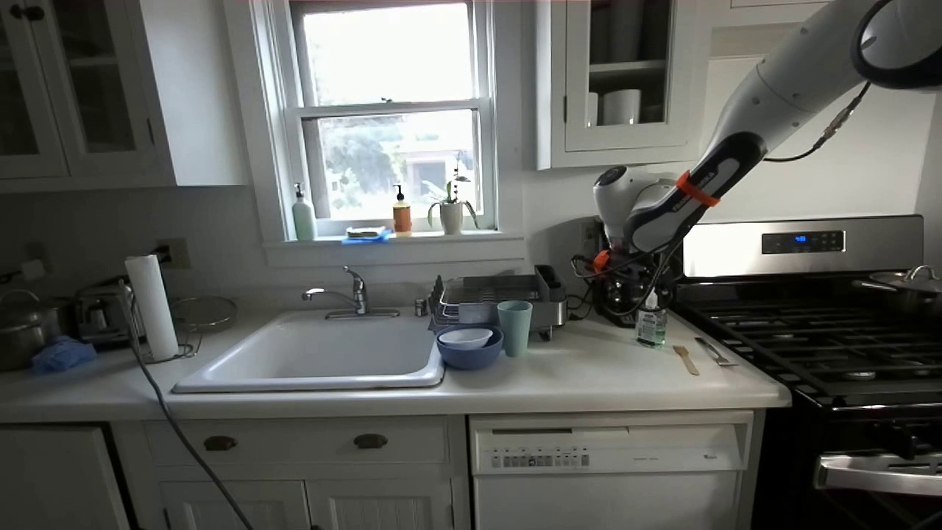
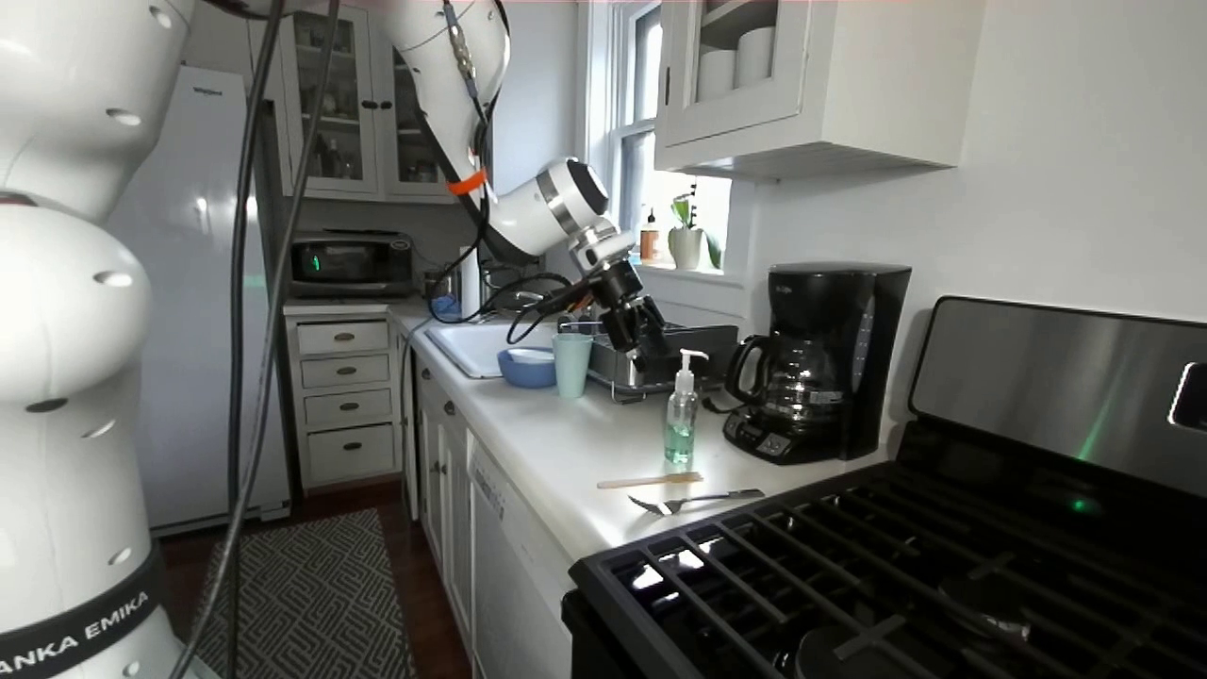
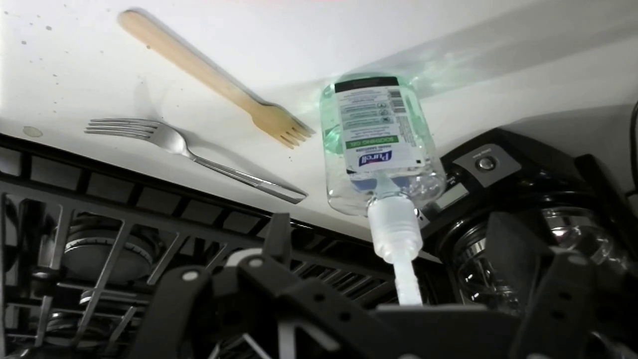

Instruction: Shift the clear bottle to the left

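The clear bottle [image 1: 651, 328] stands upright on the counter, a small see-through pump bottle with green gel low inside. It also shows in an exterior view [image 2: 680, 426] and large in the wrist view [image 3: 381, 139], with its label and white pump neck. My gripper [image 2: 651, 347] hangs tilted above and beside the bottle, near its pump head. In the wrist view the two fingers of the gripper [image 3: 396, 242] are spread wide, with the pump neck between them in the picture; I see no contact. The pump's top is hidden behind the gripper body in the wrist view.
A black coffee maker [image 2: 820, 368] stands close beside the bottle. A wooden fork [image 2: 651, 481] and a metal fork [image 2: 693, 500] lie near the stove [image 2: 849, 566]. A bluish-grey cup [image 1: 514, 328], blue bowls [image 1: 471, 355] and a dish rack [image 1: 500, 291] stand by the sink.
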`<action>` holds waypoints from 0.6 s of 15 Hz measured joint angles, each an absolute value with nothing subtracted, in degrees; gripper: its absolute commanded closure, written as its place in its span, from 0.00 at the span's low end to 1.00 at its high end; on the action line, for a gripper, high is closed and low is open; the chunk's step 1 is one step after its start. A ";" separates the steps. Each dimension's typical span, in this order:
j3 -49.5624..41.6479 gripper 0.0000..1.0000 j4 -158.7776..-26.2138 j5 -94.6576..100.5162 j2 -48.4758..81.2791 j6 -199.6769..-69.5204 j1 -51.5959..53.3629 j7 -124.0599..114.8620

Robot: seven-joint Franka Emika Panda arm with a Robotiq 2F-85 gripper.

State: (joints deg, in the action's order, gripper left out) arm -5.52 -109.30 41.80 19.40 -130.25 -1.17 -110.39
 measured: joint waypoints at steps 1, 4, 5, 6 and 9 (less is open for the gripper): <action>-6.05 0.00 -108.46 41.80 20.23 -130.25 -1.04 -110.41; -7.38 0.00 -106.34 41.80 22.32 -130.14 -0.75 -110.41; -7.75 0.00 -105.82 41.80 22.92 -130.04 -0.65 -110.41; -8.04 0.02 -105.34 41.80 23.49 -129.96 -0.58 -110.41; -8.71 0.31 -104.04 41.80 25.13 -129.88 -0.46 -110.41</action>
State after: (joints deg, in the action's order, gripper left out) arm -8.71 -104.04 41.80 25.13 -129.88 -0.46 -110.41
